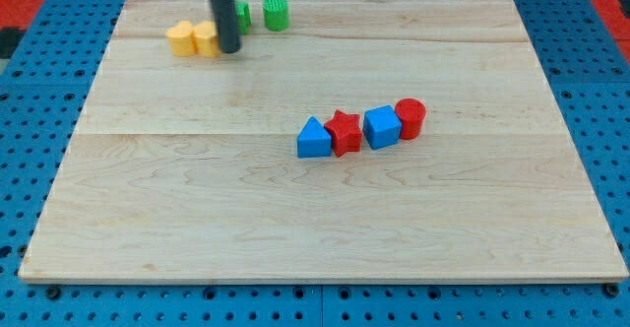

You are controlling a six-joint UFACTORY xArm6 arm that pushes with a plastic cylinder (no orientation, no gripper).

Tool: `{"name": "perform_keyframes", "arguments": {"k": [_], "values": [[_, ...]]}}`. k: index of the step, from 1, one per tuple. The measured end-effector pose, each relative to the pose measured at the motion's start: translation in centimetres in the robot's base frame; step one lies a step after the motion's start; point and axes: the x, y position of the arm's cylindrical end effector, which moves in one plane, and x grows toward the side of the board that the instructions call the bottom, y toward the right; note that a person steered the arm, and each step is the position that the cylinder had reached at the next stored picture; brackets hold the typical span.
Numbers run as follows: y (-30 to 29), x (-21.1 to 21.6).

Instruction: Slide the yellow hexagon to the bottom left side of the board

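Two yellow blocks sit side by side near the board's top left: one with a rounded, many-sided outline [180,38] on the left, and a second yellow block [206,39] touching its right side. I cannot tell for certain which is the hexagon. My tip [230,48] stands just right of the second yellow block, touching or nearly touching it. The rod partly hides a green block [242,15] behind it.
A green cylinder [277,13] stands at the top edge, right of the rod. In the middle a row runs left to right: blue triangle [313,139], red star [344,132], blue cube [381,127], red cylinder [410,117]. The wooden board [197,219] lies on a blue pegboard.
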Motion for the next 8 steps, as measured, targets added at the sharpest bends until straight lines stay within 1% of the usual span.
{"name": "perform_keyframes", "arguments": {"k": [1, 2, 3, 4, 5, 6, 7, 8], "values": [[-4.0, 1.0], [-2.2, 3.6], [0.8, 5.2], [1.9, 5.2], [5.6, 4.3], [10.9, 4.5], [12.4, 2.8], [14.4, 2.6]]}}
